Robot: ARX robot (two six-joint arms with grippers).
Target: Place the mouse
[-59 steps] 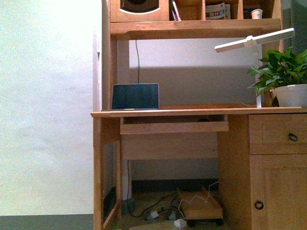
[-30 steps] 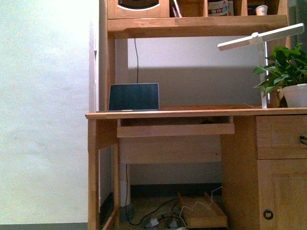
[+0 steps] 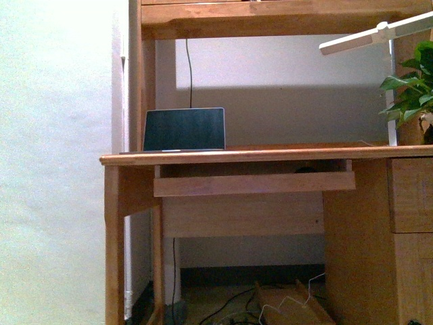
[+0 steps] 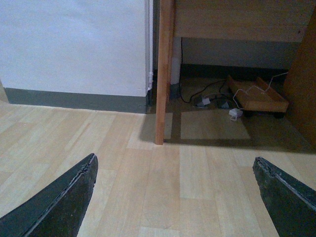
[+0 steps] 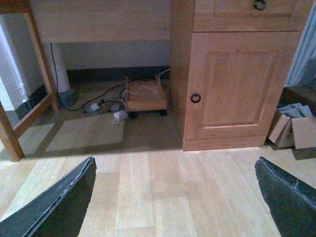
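We face a tall light-wood desk (image 3: 237, 156) against a pale wall, with a wooden keyboard tray (image 3: 254, 183) hung just under its top. A dark-screened, thin-framed laptop (image 3: 184, 129) stands open on the desktop toward the left. A leafy green plant (image 3: 413, 88) and a white bar lamp (image 3: 372, 37) sit at the right end. Our left gripper (image 4: 174, 159) and right gripper (image 5: 174, 160) hang above the pale plank floor, each with its dark fingers spread wide and nothing between them. The small dark grey mouse (image 3: 304, 169) shows only as a low rounded shape on the tray, toward its right end, beneath the desktop.
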